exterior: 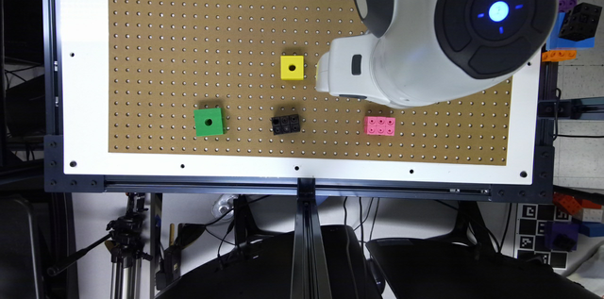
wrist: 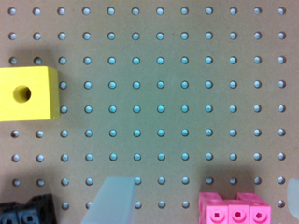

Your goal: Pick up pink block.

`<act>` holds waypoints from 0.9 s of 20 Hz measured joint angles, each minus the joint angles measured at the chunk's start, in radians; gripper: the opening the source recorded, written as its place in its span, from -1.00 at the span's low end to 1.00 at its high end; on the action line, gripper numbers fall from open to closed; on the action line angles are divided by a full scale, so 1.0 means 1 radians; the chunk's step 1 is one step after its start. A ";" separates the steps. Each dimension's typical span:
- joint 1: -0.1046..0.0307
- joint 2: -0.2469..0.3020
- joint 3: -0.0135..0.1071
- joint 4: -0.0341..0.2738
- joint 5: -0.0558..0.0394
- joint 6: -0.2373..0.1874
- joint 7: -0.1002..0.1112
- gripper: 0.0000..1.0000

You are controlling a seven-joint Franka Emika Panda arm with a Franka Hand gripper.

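Observation:
The pink block [exterior: 379,126] is a small studded brick lying flat on the brown pegboard [exterior: 188,30], toward the exterior view's right. The white gripper [exterior: 326,75] hangs over the board between the yellow cube and the pink block, not touching either. In the wrist view the gripper [wrist: 205,183] is open, with two pale fingertips [wrist: 112,200] spread wide and nothing between them. The pink block [wrist: 233,211] shows partly at the picture's edge, between the fingertips and nearer the far one.
A yellow cube [exterior: 292,67] [wrist: 28,93] sits just beside the gripper. A black studded brick [exterior: 286,124] [wrist: 25,213] and a green cube [exterior: 209,121] lie in a row with the pink block. More blocks [exterior: 573,20] are stacked off the board at the exterior view's right.

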 joint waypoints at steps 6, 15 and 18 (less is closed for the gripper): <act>0.000 0.000 0.002 0.000 0.0000 0.002 -0.002 1.00; 0.000 0.069 0.012 0.095 0.0003 0.003 -0.002 1.00; 0.001 0.112 0.013 0.146 0.0003 0.003 -0.002 1.00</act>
